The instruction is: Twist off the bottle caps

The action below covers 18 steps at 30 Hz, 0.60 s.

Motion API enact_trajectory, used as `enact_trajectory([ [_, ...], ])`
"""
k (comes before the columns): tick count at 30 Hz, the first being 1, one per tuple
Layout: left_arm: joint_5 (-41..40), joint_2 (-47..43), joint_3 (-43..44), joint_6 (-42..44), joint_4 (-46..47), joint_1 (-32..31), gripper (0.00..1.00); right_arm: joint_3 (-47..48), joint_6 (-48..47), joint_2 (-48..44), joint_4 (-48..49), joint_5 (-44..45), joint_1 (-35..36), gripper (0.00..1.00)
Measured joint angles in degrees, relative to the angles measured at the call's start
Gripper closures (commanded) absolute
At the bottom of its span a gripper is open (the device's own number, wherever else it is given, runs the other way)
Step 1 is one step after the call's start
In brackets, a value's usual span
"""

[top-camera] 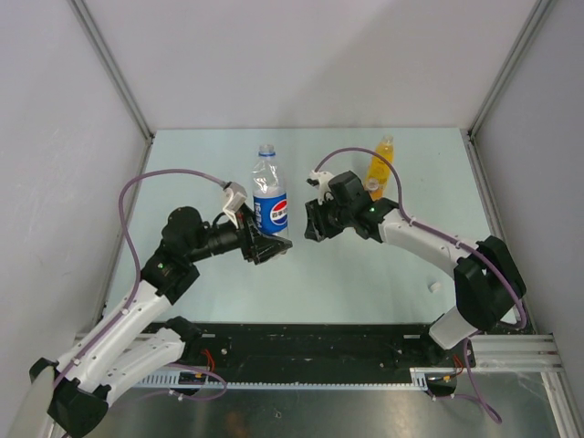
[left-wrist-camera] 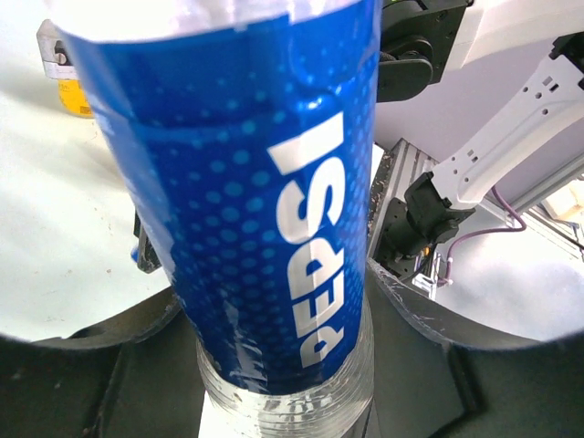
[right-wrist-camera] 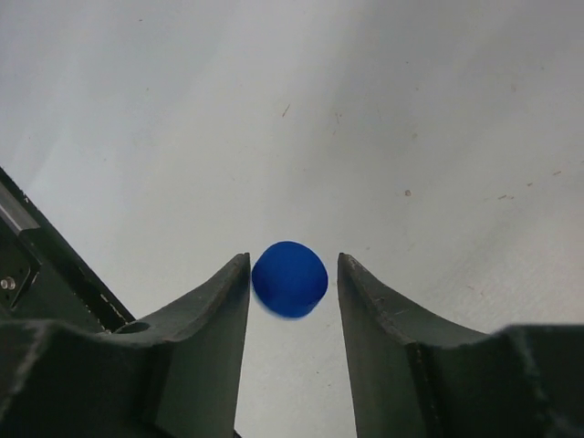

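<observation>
at centre frame of the overhead view, the left claw [top-camera: 267, 245] is clamped on the blue label band of the clear bottle [top-camera: 270, 196], holding it upright in mid-air above the pale desk [top-camera: 365, 292]; the bottle's neck at the top shows no cap. just to the right of it, the right claw [top-camera: 310, 222] hangs over bare desk, jaws parted a shade wider than the blue cap [right-wrist-camera: 289, 278] seen between them in its wrist camera, with a thin gap on either side, so nothing is gripped. the cap's edge is blurred, and whether it lies on the desk or is in mid-air cannot be told.

at upper right of the overhead view stands the tall yellow-orange bottle [top-camera: 380, 172], its yellow cap [top-camera: 387, 140] on. a small white piece [top-camera: 434, 286], possibly another cap, lies at lower right near the right arm's base.

the clear bottle looks thin-walled and light, likely to buckle or spin under a hard squeeze, and its glossy label is probably slick; the low grip across the label, near the stiffer base, seems the sound place to steady it. the caps are hard, tiny and light, apt to roll or skip away; they are best pinched square across the rim, from above.
</observation>
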Motion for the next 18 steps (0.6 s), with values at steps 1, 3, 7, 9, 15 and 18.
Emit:
enact_trajectory([
  [1,0.09,0.11,0.00,0.02,0.02,0.00,1.00,0.00,-0.15,0.00,0.00,0.35,0.11,0.45],
  [3,0.26,0.28,0.00,0.00,0.15,0.07,1.00,0.00,-0.59,0.02,-0.02,1.03,0.42,0.41],
  [7,0.26,0.42,0.00,0.00,0.31,0.11,1.00,0.00,-1.31,0.02,-0.04,2.54,1.25,0.36],
  [9,0.26,0.42,0.00,-0.02,0.33,0.11,1.00,0.00,-1.62,0.02,-0.11,3.15,1.51,0.34],
  [15,0.26,0.42,0.00,-0.02,0.33,0.11,1.00,0.00,-2.62,-0.04,-0.59,4.37,1.64,0.21],
  [18,0.37,0.44,0.00,0.00,0.33,0.11,1.00,-0.11,-3.26,-0.81,-1.07,4.44,1.64,0.15],
])
